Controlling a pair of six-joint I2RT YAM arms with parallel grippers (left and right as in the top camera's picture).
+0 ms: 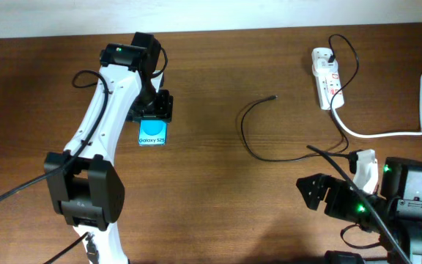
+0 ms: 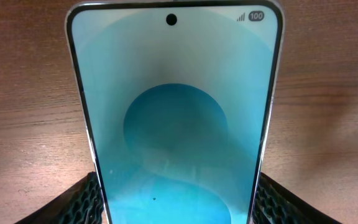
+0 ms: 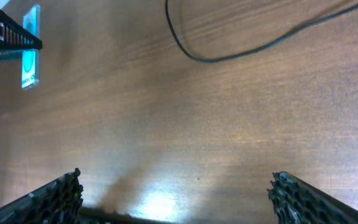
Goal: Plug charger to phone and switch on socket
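The phone (image 1: 152, 134) (image 2: 176, 112), cyan screen up, is at the left of the wooden table. My left gripper (image 1: 152, 114) (image 2: 176, 182) is shut on it, a ribbed pad (image 2: 82, 196) against each long edge. The phone is lifted off the table. The charger (image 1: 245, 132) (image 3: 197, 57) is a thin black cable looping across the middle, its connector tip (image 1: 274, 97) lying free. Its other end runs up to the socket (image 1: 327, 79) at the back right. My right gripper (image 1: 308, 194) (image 3: 176, 193) stands open and empty over bare wood, near the front right.
The socket's thick white cord (image 1: 387, 134) curves off to the right edge. A white wall borders the table's far side. In the right wrist view the phone (image 3: 30, 59) shows far off at the upper left.
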